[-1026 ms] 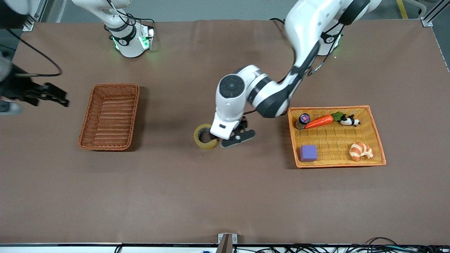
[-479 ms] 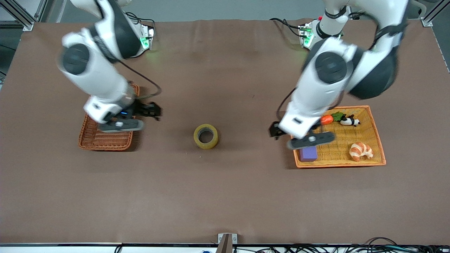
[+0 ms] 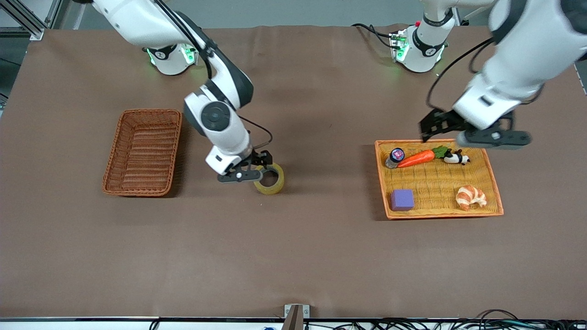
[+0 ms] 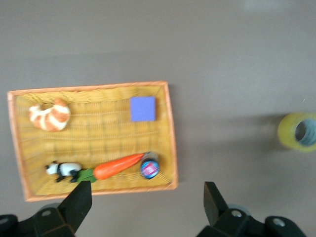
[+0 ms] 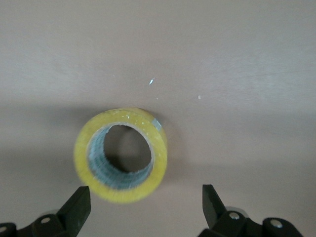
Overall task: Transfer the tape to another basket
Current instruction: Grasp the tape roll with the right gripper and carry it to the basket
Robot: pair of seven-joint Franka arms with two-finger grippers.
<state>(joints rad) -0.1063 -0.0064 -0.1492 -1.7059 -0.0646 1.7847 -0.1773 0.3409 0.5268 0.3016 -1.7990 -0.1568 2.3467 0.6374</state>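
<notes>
- The tape [image 3: 268, 179] lies flat on the bare worktop [image 3: 293, 256], between the basket [image 3: 142, 152] and the orange tray [image 3: 490, 170], in neither of them. I judge it sits in the open middle so that either arm can reach it.
- The roll has no long axis; its short axis, through the core hole, points straight up. In the right wrist view the tape [image 5: 121, 154] shows its grey core and open hole to my camera, so one finger can enter the hole and one can pass outside the wall.
- My right end effector [image 3: 262, 170] hangs directly over the roll's edge toward the basket, fingers spread wide and holding nothing. I judge this to be the approach for a wall grasp.
- The basket stands empty toward the right arm's end of the worktop, well apart from the tape.
- My left end effector [image 3: 438, 123] is drawing up and away, high above the tray's back rim, fingers wide apart, empty.
- The tray holds a carrot [image 3: 416, 158], a purple block [image 3: 402, 200], a croissant [image 3: 471, 197] and a panda toy [image 3: 455, 158].
</notes>
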